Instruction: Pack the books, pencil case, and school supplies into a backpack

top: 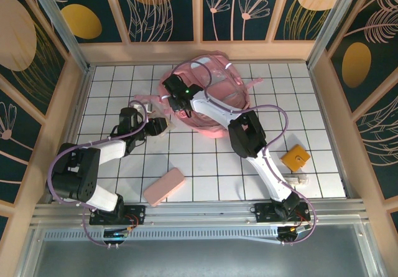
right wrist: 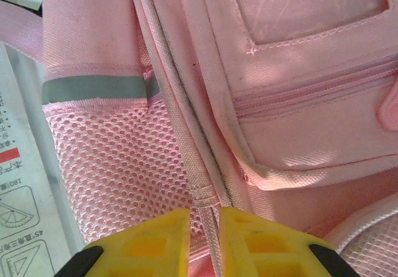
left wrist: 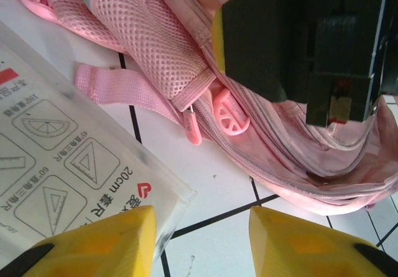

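Note:
The pink backpack (top: 214, 84) lies at the back middle of the table. My right gripper (top: 176, 103) is at its left side; in the right wrist view its yellow fingers (right wrist: 155, 243) are partly open around a narrow woven edge strip (right wrist: 214, 227) of the backpack (right wrist: 298, 103), beside the mesh side pocket (right wrist: 106, 165). My left gripper (left wrist: 202, 239) stands open over bare table just left of the bag (left wrist: 161, 46). A corner of the clear packet (left wrist: 62, 165) lies by its left finger. The pink pencil case (top: 164, 186) rests at the front. The books are out of view.
An orange square item (top: 295, 158) and a tiny whitish item (top: 298, 180) lie at the front right. A pink zipper pull (left wrist: 227, 112) and a strap (left wrist: 124, 90) trail from the bag. Wooden walls (top: 74, 103) enclose the tiled table (top: 205, 165).

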Available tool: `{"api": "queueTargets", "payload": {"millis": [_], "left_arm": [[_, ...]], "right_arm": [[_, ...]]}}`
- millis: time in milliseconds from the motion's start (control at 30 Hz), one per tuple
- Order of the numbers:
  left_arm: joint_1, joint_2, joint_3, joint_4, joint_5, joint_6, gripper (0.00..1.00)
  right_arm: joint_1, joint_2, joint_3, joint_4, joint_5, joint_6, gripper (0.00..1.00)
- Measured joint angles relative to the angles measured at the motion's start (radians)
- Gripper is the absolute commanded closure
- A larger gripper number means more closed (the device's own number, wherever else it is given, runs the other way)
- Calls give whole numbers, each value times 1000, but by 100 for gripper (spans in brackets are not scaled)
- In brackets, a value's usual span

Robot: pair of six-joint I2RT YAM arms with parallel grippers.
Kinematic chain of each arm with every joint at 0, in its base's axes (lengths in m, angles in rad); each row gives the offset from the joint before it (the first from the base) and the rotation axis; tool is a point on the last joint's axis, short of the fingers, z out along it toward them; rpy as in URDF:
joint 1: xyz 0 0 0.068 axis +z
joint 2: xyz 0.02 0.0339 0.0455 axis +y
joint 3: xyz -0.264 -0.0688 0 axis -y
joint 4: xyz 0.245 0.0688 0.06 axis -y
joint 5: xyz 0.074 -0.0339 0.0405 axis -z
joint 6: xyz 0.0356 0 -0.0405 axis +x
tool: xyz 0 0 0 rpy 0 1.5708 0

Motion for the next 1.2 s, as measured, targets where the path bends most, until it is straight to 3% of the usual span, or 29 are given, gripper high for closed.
{"api": "queueTargets", "payload": {"millis": [167,433,667,733,833,900,1100,1200], "left_arm": [[-13,0,-2,6,0,0,56],[-23,3,-4,34,5,0,56],[-40,31,-4,74,17,-7,55],[-48,40,-4,84,25,-7,54],[-55,47,-4,103,32,-7,50],[-55,47,3,100,35,5,47],[-55,28,146,-53,39,190,43],[-55,-35,211,-130,114,451,33]], "right_arm": [[-3,-3,2,-12,11,-2,61],[-21,-4,-34,0,4,-3,61],[-25,2,-39,9,-8,-5,85],[-25,3,-39,10,-11,-14,87],[-27,3,-34,6,-15,-35,100],[-30,3,-31,2,-28,-58,100],[-79,-21,-40,-5,-201,-147,100],[-119,-102,-120,11,-304,-225,100]]}}
